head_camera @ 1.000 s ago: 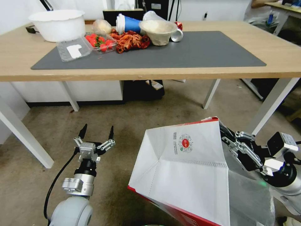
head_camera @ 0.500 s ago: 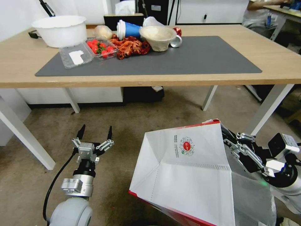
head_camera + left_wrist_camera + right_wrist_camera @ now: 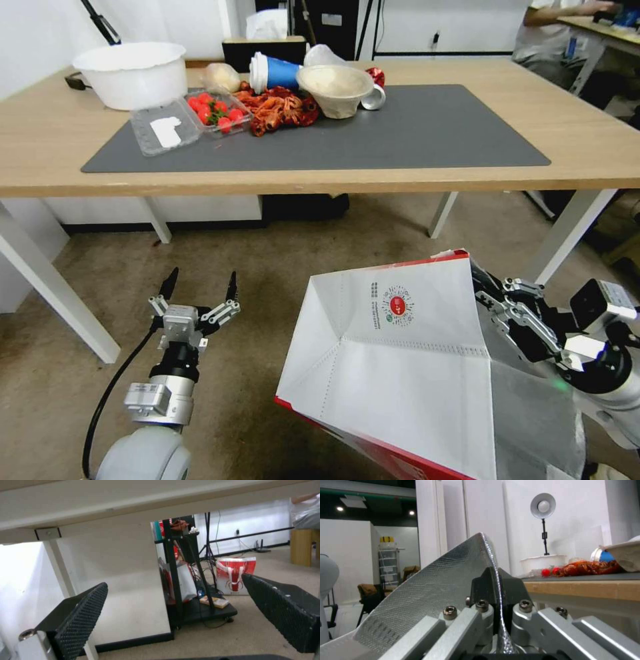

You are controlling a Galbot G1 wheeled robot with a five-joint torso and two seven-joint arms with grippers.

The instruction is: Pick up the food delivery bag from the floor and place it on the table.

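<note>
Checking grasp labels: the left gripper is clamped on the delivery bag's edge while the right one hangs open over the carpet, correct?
No, the sides are swapped. The right wrist view shows the right gripper clamped on the food delivery bag; the left gripper hangs open over the floor.

I see the food delivery bag as matt white woven-look fabric with crinkled silver foil lining, the table as pale smooth wood under a matt grey mat, over rough carpet floor.
</note>
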